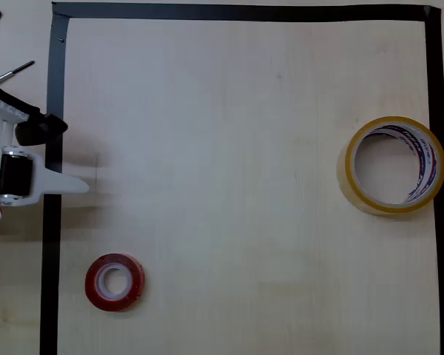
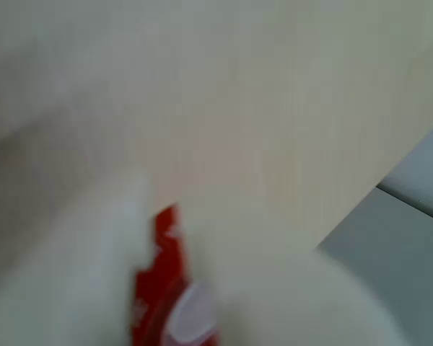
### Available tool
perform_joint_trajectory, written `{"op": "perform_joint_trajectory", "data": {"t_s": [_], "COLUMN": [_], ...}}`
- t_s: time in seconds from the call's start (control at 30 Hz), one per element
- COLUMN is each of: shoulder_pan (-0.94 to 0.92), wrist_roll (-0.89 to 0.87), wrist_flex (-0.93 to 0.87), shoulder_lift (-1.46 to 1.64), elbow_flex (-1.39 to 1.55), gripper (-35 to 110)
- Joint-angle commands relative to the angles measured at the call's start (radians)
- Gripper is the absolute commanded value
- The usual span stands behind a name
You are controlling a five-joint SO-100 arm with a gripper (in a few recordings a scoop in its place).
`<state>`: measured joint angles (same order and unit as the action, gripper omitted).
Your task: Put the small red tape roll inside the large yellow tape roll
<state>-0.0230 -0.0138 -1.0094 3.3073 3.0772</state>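
Pale wood table [image 1: 229,148] edged in black tape [image 1: 244,11], jaws' state unclear, wrist view blurred.

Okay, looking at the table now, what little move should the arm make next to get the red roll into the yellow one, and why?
Probably swing the gripper down-picture in the overhead view, toward the small red tape roll. The red roll lies flat and untouched near the lower left, while the gripper sits at the left edge holding nothing, and the large yellow tape roll waits far right. The wrist view is blurred, and the jaws' state is unclear.
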Motion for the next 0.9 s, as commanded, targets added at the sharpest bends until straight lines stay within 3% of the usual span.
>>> {"op": "perform_joint_trajectory", "data": {"t_s": [0.0, 0.33, 0.67, 0.87], "shoulder_pan": [-0.034, -0.038, -0.155, -0.259], "wrist_roll": [0.005, 0.003, -0.044, -0.057], "wrist_flex": [-0.028, -0.086, -0.126, -0.018], "shoulder_lift": [0.026, 0.026, 0.026, -0.103], "elbow_flex": [-0.018, -0.083, -0.241, -0.256], "gripper": [0, 0, 0, 0]}}
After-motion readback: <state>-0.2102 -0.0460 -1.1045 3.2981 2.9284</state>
